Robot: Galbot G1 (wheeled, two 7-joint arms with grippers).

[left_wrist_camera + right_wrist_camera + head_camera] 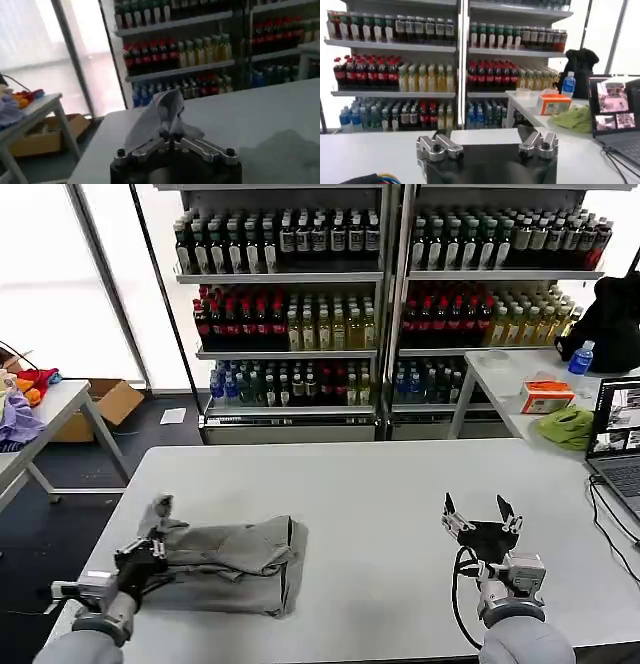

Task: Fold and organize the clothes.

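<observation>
No legible text anywhere. Bottle labels on the shelves [290, 279] show as colour bands only, lettering too small to read. The orange box [547, 396] on the side surface carries print that cannot be made out, and the laptop screen [615, 102] shows thumbnails without readable characters.

Grey forearms, black hands, silver screwed brackets, black cable.

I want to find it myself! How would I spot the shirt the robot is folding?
Look at the big pale grey table in front of the drink shelves. Near its left front corner lies a crumpled grey cotton shirt, one end pinched by the left gripper. It is the only cloth on that table; the right gripper hangs open, apart.
</observation>
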